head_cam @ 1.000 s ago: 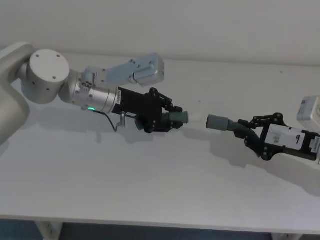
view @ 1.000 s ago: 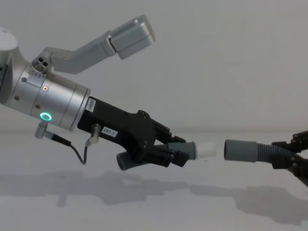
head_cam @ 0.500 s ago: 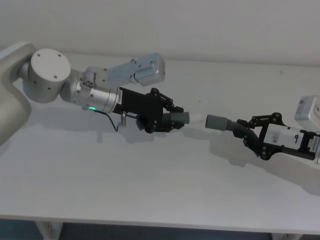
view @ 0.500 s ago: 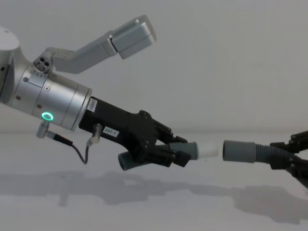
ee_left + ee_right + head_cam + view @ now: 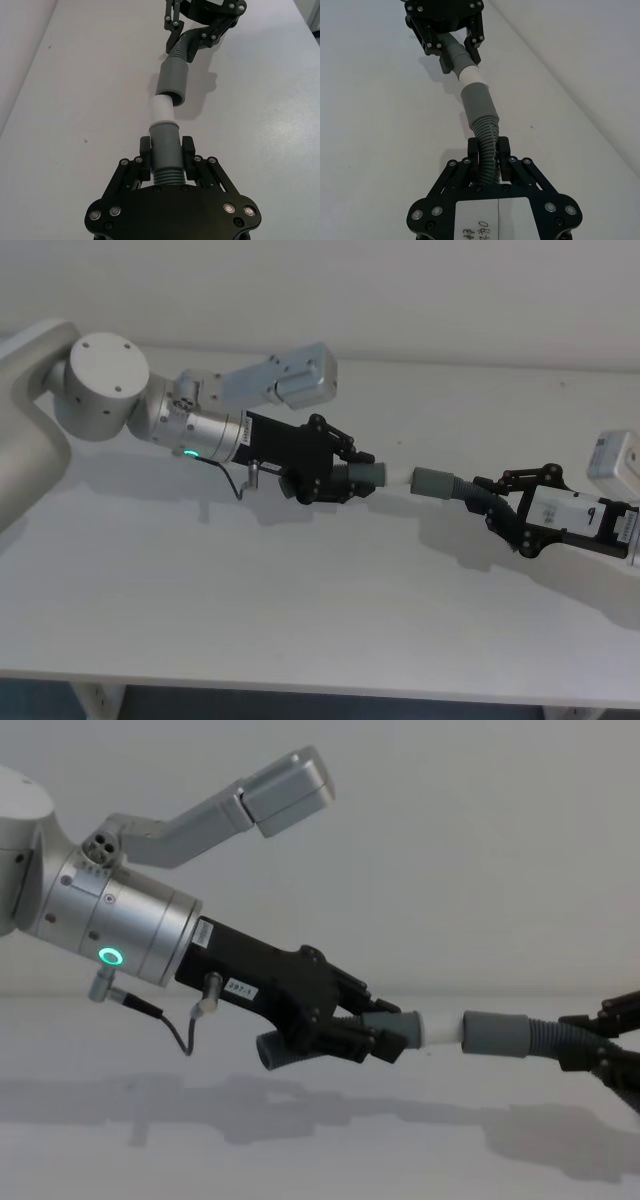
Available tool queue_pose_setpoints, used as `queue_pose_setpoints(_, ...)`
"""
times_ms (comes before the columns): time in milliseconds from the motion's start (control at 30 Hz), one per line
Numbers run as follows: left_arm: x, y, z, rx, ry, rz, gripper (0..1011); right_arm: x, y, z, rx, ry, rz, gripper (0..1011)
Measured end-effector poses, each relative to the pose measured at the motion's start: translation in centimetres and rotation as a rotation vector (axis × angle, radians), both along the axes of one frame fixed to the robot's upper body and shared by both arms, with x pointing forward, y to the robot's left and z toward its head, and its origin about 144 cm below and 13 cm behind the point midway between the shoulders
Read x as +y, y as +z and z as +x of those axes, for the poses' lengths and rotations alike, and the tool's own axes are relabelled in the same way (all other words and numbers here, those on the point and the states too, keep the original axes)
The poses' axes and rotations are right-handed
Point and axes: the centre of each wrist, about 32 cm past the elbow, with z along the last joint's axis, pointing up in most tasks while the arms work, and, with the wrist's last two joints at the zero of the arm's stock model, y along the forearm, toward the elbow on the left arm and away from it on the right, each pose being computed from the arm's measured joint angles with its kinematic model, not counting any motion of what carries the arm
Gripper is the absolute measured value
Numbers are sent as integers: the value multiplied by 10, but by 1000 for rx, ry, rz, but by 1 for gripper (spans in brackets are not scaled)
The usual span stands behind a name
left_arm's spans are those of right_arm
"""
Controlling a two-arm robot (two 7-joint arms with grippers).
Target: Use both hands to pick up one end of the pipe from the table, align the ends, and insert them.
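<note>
Both pipe pieces hang above the table (image 5: 300, 620). My left gripper (image 5: 345, 478) is shut on the smooth grey collar of one piece. That piece's white tip (image 5: 161, 109) points at the other piece. My right gripper (image 5: 497, 506) is shut on the ribbed hose (image 5: 487, 136) of the second piece, whose grey socket cuff (image 5: 477, 102) faces the tip. In line, the two ends meet: the white tip (image 5: 440, 1032) touches the mouth of the socket cuff (image 5: 495, 1034), with most of the white showing.
A plain wall rises behind the table's far edge. The table's front edge (image 5: 320, 680) runs along the bottom of the head view. The silver camera bracket (image 5: 285, 380) of my left wrist juts out above the left gripper.
My left gripper has moved to the right with its piece, closing the gap. The white tip now meets the socket cuff. The right gripper has barely shifted.
</note>
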Motion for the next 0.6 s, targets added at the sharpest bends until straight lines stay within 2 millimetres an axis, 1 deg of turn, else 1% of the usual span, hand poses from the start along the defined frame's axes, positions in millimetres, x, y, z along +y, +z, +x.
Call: queue_pose_setpoints(600,-4,2,0,4,-21,3,357,0,-2,3,3,-13,-7,227)
